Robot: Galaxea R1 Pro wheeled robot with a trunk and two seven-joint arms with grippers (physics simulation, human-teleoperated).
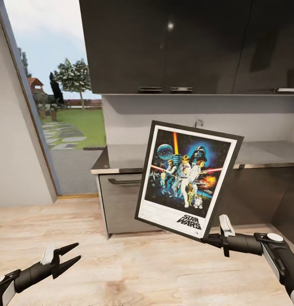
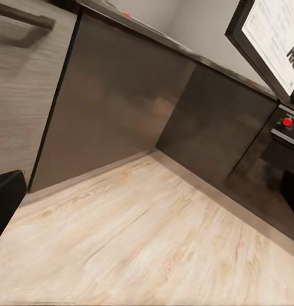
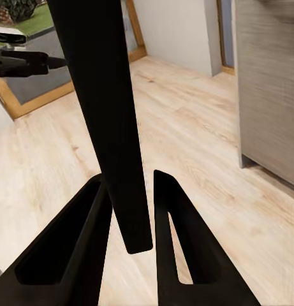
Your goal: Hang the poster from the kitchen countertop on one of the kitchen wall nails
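Poster (image 1: 188,178): upright rectangular print in a black frame with a white border, colourful figures on dark blue, "STAR WARS" lettering at the bottom. It is off the worktop, in the air above the wooden floor, face toward the head camera, tilted with its top leaning right. Its lower right corner is clamped in the right gripper (image 1: 206,239).

Kitchen countertop (image 1: 121,159): thin, shiny grey steel surface over dark cabinets, behind the poster, running along the wall.
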